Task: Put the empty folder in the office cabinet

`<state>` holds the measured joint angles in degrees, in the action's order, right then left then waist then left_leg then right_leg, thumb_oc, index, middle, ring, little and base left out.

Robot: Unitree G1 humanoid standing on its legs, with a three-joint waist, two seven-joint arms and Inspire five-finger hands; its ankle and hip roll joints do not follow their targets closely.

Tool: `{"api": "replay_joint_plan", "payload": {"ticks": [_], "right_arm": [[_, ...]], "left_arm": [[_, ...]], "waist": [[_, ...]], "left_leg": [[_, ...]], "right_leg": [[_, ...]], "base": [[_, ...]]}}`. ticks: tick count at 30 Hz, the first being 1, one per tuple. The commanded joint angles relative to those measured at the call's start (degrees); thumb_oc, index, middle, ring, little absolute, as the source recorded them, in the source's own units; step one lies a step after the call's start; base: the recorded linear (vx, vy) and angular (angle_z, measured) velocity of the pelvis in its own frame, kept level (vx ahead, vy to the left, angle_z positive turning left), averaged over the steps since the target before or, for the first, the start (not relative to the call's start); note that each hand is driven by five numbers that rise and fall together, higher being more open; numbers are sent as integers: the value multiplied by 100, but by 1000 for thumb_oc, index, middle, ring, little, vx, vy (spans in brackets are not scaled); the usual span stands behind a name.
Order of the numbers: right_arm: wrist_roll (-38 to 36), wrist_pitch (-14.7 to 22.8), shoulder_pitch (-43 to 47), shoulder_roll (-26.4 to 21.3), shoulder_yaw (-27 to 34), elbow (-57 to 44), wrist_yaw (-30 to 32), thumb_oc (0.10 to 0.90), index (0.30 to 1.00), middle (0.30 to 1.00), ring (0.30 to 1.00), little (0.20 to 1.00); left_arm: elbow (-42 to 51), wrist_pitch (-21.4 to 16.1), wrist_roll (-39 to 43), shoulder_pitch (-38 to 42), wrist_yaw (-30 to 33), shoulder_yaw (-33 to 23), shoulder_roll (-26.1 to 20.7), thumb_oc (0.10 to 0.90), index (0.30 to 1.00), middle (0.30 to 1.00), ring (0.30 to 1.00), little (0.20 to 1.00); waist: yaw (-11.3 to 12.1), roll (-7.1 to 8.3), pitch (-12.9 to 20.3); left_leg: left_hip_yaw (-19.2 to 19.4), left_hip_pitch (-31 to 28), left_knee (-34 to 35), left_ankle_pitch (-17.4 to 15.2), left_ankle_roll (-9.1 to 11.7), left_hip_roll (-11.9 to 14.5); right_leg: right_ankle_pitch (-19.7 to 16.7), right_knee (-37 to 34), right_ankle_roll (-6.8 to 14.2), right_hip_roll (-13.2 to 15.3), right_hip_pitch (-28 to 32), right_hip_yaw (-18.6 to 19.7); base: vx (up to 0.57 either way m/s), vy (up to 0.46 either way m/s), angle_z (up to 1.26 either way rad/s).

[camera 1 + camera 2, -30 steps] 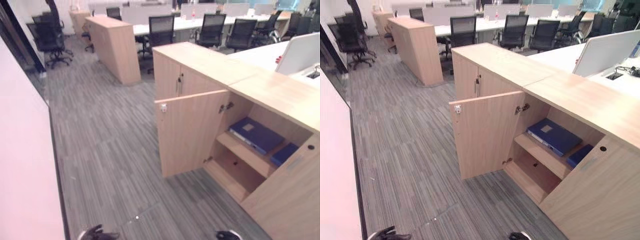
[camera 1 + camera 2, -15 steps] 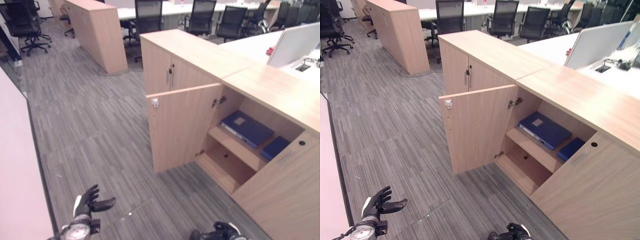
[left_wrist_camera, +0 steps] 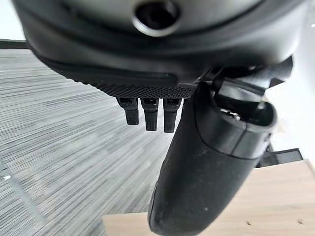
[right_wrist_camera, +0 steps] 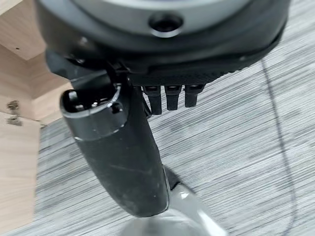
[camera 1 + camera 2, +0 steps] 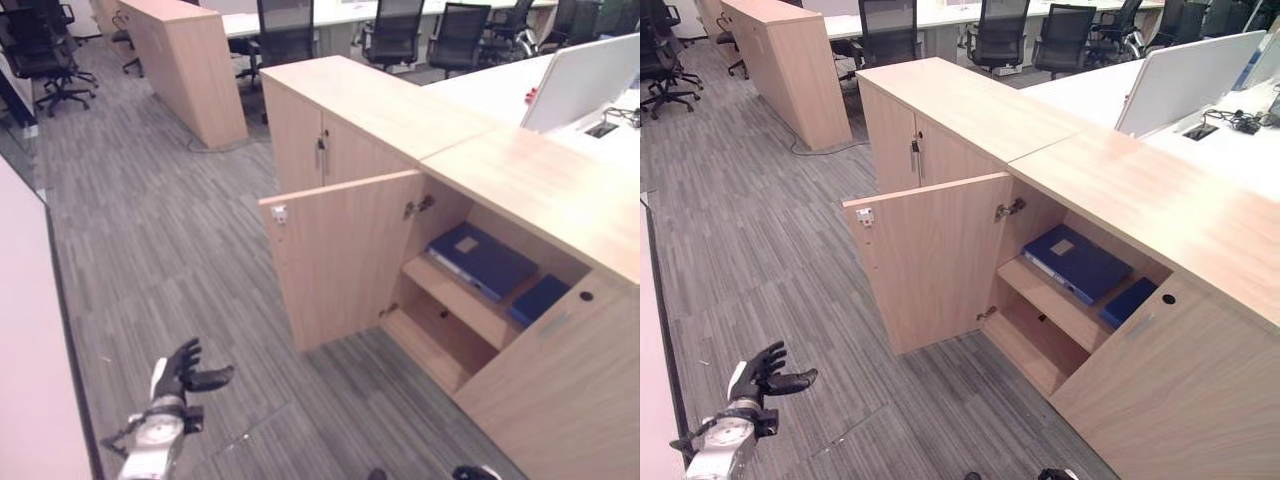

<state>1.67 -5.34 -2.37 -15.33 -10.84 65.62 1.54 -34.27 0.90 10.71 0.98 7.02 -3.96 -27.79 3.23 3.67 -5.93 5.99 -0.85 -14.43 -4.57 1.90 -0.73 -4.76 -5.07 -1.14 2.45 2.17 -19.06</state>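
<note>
1. Far left, the left hand (image 5: 188,372) hangs low over the carpet (image 5: 180,240), fingers loosely spread, holding nothing.
2. Middle: the cabinet door (image 5: 335,255) stands swung open.
3. Inside the office cabinet (image 5: 1160,215), a blue folder (image 5: 1076,262) lies flat on the upper shelf (image 5: 1050,305), with a second blue folder (image 5: 1128,301) just beside it. Can't tell which one is the empty one.
4. My guess: light, stiff, a bit slick. I'd pinch it at the spine or the edge nearest the opening.
5. Right hand (image 4: 123,162) is over carpet by the cabinet, fingers straight, empty.
</note>
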Motion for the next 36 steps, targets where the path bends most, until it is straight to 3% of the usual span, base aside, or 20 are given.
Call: {"api": "replay_joint_plan", "payload": {"ticks": [1,2,3,4,6,9,11,16,24,31,34,36], "right_arm": [[-23,18,-41,-413,-156,100,100,800,900,900,900,900],[-35,16,-18,-439,-157,136,96,800,900,900,900,900],[-68,34,18,-478,-139,189,100,800,900,900,900,900],[-66,42,22,-504,-125,217,110,800,900,900,900,900],[-74,51,36,-526,-122,235,116,800,900,900,900,900],[-44,47,-26,-546,-65,303,91,800,900,900,900,900],[-112,48,-120,-520,81,450,88,800,900,900,900,900],[9,-3,-136,-428,51,805,-10,800,900,900,900,900],[44,-20,62,-390,1,960,-41,800,900,900,900,900],[38,-40,134,-386,-37,943,-54,800,900,900,900,900],[12,-26,130,-384,-60,950,-60,800,900,900,900,900],[13,-13,105,-406,-87,990,-65,800,900,900,900,900]], "left_arm": [[118,-351,-173,636,221,-26,-764,800,900,900,900,900],[27,-364,-172,714,224,-5,-826,800,900,900,900,900],[-94,-405,-146,831,254,17,-975,800,900,900,900,900],[-129,-425,-111,878,278,8,-1043,800,900,900,900,900],[-176,-440,-68,954,301,27,-1087,800,900,900,900,900],[-339,-396,-78,1111,311,91,-1141,800,900,900,900,900],[-602,-412,-15,1263,303,184,-1171,800,900,900,900,900],[-1007,-439,40,1649,244,353,-1424,800,900,900,900,900],[-1431,-450,211,2209,224,607,-1520,800,900,900,900,900],[-2011,-428,407,2670,150,798,-1639,800,900,900,900,900],[-2263,-415,316,3000,76,1059,-1765,800,900,900,900,900],[-2341,-400,69,3456,-13,1520,-1746,800,900,900,900,900]], "waist": [[-103,-31,-123],[-92,13,-128],[-80,49,-167],[-74,26,-175],[-78,-7,-187],[-137,-205,-40],[-267,-312,220],[-346,-387,427],[-429,-410,542],[-502,-388,590],[-566,-345,615],[-674,-296,627]], "left_leg": [[179,743,-749,-328,173,509],[100,873,-529,-294,131,496],[-182,1059,-14,216,125,431],[-379,1054,367,446,187,403],[-539,1058,683,626,235,406],[-743,691,1474,733,251,441],[-615,300,1776,685,205,326],[-226,-89,1943,459,-7,73],[85,-226,1943,219,-241,-107],[284,-238,1943,108,-335,-167],[378,-248,1943,65,-359,-167],[493,-274,1943,10,-388,-163]], "right_leg": [[1076,298,310,80,475,200],[1061,266,334,117,494,222],[981,227,336,139,471,278],[991,212,358,119,495,333],[1007,204,384,106,519,391],[1043,169,491,90,599,546],[1006,117,614,238,660,653],[916,141,874,543,644,950],[713,218,1116,799,474,1202],[578,269,1238,901,318,1200],[510,269,1279,928,269,1181],[437,304,1331,958,196,1185]], "base": [[-1,11,8],[-23,48,-3],[3,75,-22],[-5,63,-46],[57,70,-33],[143,154,-36],[244,265,-67],[191,268,-32],[93,132,-25],[62,90,-19],[60,61,-14],[63,69,-5]]}}
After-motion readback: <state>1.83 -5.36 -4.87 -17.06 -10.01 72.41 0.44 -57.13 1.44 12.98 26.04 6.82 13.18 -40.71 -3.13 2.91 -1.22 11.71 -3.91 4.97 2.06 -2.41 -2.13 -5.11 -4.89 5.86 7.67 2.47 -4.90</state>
